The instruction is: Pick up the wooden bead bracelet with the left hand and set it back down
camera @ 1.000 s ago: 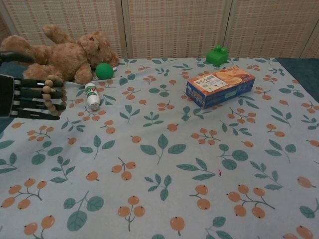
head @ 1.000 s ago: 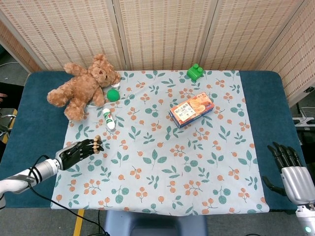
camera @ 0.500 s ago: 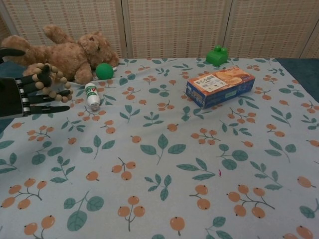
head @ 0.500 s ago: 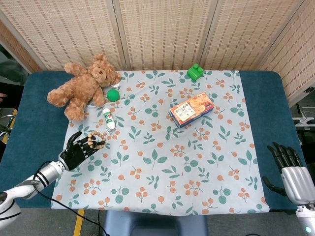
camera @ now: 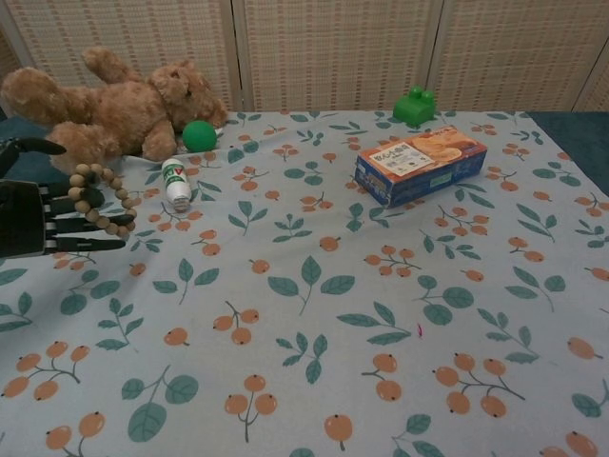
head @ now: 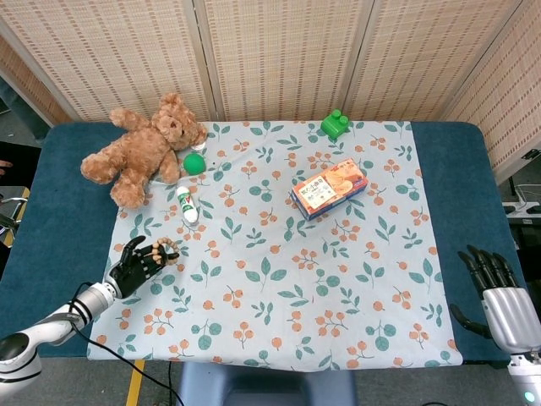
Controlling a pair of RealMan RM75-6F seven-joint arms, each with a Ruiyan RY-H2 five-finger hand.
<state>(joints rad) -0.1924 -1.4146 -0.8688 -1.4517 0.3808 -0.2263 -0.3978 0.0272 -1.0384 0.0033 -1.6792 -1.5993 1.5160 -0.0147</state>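
The wooden bead bracelet (head: 166,249) is looped over the outstretched fingers of my left hand (head: 133,266), low over the left edge of the flowered cloth (head: 279,279). In the chest view the bracelet (camera: 101,198) drapes across the dark fingers of that hand (camera: 38,217), which lie nearly level. The beads do not touch the cloth. My right hand (head: 497,292) stays at the table's right front edge, fingers apart and holding nothing; the chest view does not show it.
A brown teddy bear (head: 144,145) lies at the back left, with a green ball (head: 195,162) and a small white bottle (head: 187,205) beside it. A snack box (head: 330,188) sits mid-table and a green block (head: 336,124) at the back.
My left hand has barely moved, carrying the bracelet. The bracelet now hangs flatter across the fingers. The right hand has not moved.
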